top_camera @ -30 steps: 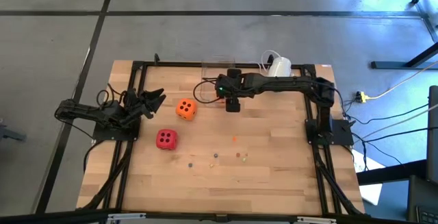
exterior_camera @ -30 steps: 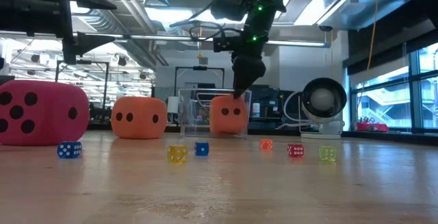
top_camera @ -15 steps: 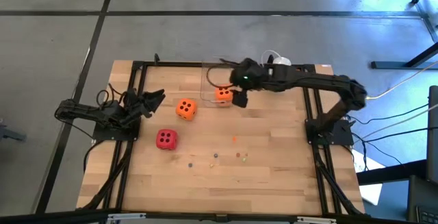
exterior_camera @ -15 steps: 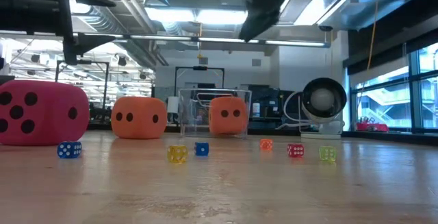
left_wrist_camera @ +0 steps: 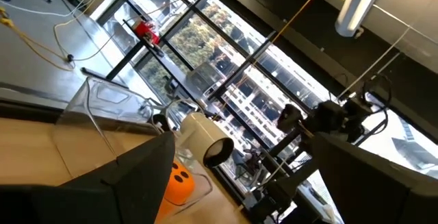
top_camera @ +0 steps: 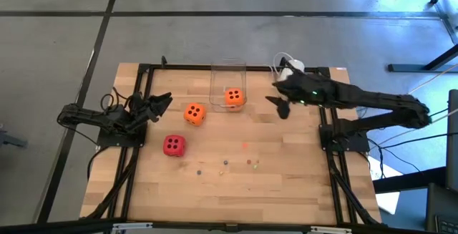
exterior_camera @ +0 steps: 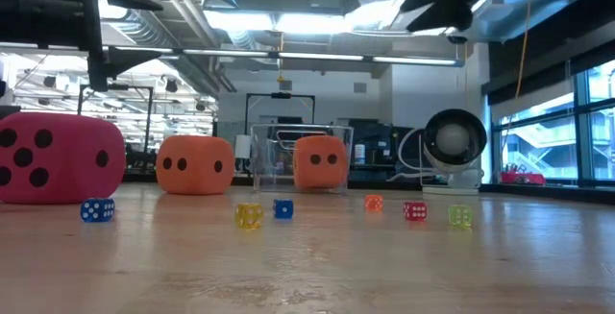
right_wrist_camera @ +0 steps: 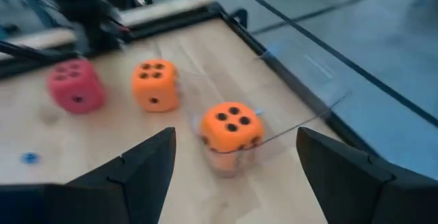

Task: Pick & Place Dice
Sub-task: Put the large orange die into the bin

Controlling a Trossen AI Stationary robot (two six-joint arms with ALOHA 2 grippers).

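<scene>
An orange die [top_camera: 233,97] sits on its base inside the clear container [top_camera: 227,71] near the table's far edge, four pips up; it also shows in the right wrist view [right_wrist_camera: 231,127] and the low view [exterior_camera: 320,162]. A second orange die [top_camera: 194,114] and the red die [top_camera: 173,145] rest on the wood. Several tiny dice [top_camera: 225,164] lie toward the near side. My right gripper [top_camera: 281,105] is open, in the air to the right of the container. My left gripper [top_camera: 161,104] waits open at the table's left.
A white round device [top_camera: 290,68] stands on the far edge, right of the container. Black frame rails [top_camera: 143,105] run along the table's sides. The tiny dice form a row in the low view [exterior_camera: 248,215]. Bare wood lies between the container and the right rail.
My right gripper has risen off the orange die in the container and drawn back toward the table's right edge, leaving the low view upward. The die has stayed sitting in the container. The other dice have not moved.
</scene>
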